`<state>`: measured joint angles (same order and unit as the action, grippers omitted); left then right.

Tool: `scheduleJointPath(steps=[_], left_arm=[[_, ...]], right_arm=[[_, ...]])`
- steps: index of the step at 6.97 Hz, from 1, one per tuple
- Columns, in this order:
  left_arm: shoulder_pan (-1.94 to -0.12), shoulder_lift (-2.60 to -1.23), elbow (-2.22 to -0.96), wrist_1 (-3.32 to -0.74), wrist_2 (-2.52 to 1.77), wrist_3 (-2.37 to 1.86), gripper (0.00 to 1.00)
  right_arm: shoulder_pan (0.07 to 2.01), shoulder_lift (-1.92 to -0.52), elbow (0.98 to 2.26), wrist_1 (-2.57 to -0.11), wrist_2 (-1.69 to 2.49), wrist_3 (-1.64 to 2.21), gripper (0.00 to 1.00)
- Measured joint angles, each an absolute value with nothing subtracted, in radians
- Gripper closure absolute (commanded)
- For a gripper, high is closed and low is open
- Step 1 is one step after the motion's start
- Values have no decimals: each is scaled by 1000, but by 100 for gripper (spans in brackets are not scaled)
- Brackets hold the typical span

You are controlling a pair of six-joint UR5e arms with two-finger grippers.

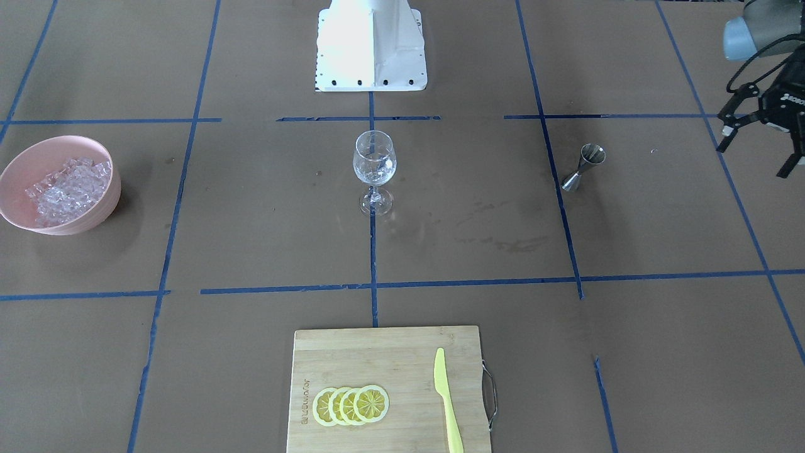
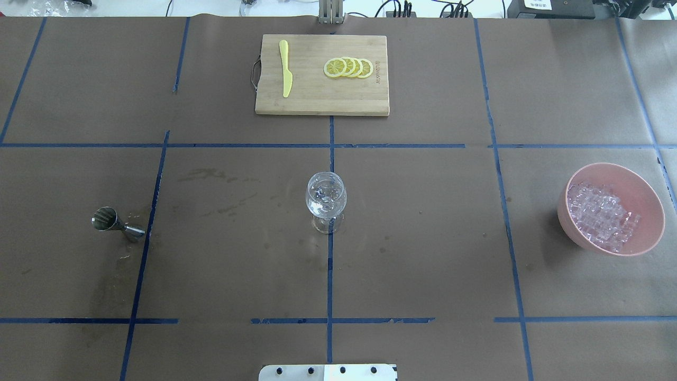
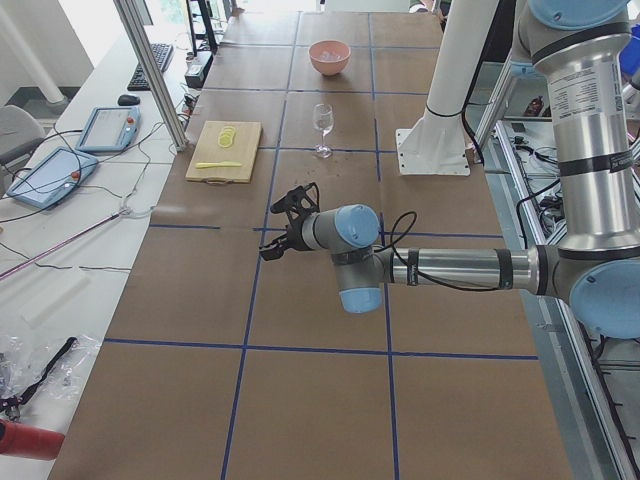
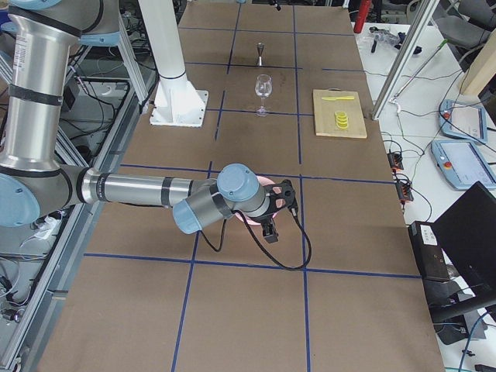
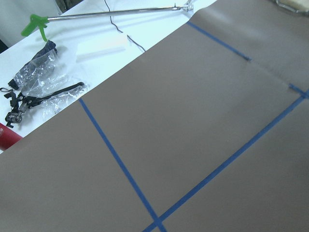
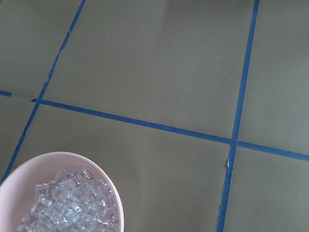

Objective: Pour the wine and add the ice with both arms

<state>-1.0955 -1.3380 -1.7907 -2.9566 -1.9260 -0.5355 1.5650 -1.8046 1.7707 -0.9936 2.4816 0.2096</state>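
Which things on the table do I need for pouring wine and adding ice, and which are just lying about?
For the job:
wine glass
metal measuring cup, probably for the wine
ice in the pink bowl
left tool, open

Just lying about:
cutting board
lemon slices
yellow knife

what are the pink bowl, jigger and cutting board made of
Bowl: probably matte pink plastic, opaque and evenly coloured. Jigger: metal, likely stainless steel, with shiny grey reflections. Cutting board: pale wood, perhaps bamboo, with visible strip grain.
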Motion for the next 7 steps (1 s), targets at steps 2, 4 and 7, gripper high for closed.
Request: scheduleJointPath(steps=[2,4,7], left_arm=[[-863,-1299,-1867,-2957,-1622,-679,0],[-628,-1269,-1888,-2958,-1272,-742,0],[-327,-1264,-1891,-2955,-864,-800,0]], right_arm=[[1557,-1807,1773,-976,2479,247,0],[1556,-1808,1773,-974,2478,252,0],[1555,-1807,1772,-974,2477,253,0]])
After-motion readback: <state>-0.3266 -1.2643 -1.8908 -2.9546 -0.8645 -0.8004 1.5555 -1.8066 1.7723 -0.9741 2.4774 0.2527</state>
